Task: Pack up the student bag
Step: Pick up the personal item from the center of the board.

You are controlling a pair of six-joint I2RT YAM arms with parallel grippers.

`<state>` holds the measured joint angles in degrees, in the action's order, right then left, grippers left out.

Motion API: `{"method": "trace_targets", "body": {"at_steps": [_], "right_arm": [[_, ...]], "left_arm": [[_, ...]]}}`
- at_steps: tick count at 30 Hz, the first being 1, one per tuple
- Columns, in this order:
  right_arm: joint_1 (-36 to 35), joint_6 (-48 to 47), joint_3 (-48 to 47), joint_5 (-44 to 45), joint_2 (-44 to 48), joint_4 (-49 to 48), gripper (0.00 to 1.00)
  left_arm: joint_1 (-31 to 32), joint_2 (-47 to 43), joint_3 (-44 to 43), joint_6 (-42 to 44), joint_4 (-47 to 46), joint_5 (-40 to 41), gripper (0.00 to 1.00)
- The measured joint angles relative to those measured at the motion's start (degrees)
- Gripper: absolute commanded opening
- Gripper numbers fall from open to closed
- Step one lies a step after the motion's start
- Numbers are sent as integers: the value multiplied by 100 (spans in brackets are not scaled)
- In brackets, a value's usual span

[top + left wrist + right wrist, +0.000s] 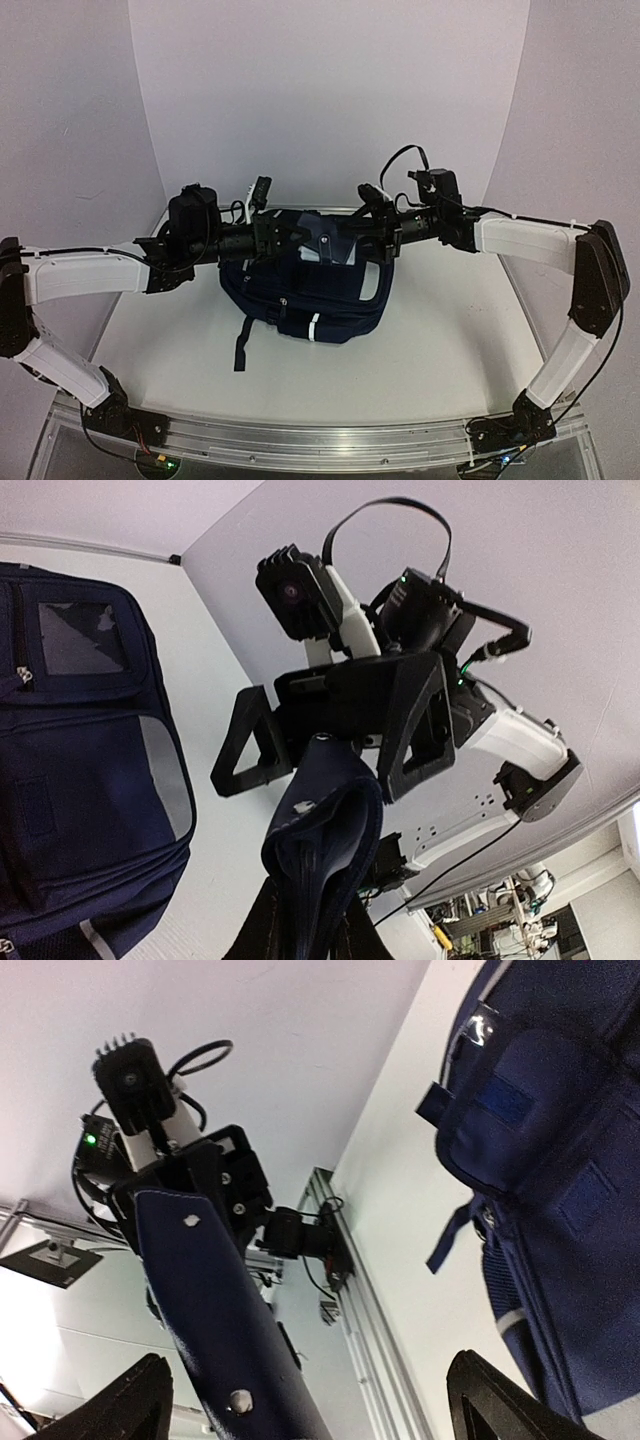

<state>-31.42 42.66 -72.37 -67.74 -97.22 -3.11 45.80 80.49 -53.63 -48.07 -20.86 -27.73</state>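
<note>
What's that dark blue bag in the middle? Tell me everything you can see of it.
The student bag is a navy fabric backpack, soft and bulging, lying flat on the white table, front face up. It has zipped front pockets, a clear window pocket, pale reflective strips and a dark strap trailing towards the near edge. Its far end is hidden beneath the arms. Only the table visibly touches it.
</note>
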Motion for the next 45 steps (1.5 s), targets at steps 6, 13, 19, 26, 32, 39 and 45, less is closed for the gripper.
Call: {"method": "trace_targets", "body": {"at_steps": [6,13,19,26,32,39,45], "right_arm": [[-56,1713,541,-149,12,-2058,88],[-35,2485,676,-127,16,-2937,68],[-33,2684,784,-15,16,-3078,59],[6,2772,840,122,0,-3131,44],[-15,2841,866,156,-80,-3176,41],[-44,2934,869,178,-189,-3205,32],[-16,2963,869,188,-231,-3223,23]], "left_arm": [[-18,409,58,-661,-857,148,0],[-24,739,82,-1196,-1437,199,3],[-22,835,54,-1393,-1535,179,9],[-22,993,-239,-1418,-1365,127,18],[-24,1116,-397,-1421,-1083,176,35],[-22,1178,-415,-1385,-863,179,46],[-23,1178,-415,-1334,-860,116,60]]}}
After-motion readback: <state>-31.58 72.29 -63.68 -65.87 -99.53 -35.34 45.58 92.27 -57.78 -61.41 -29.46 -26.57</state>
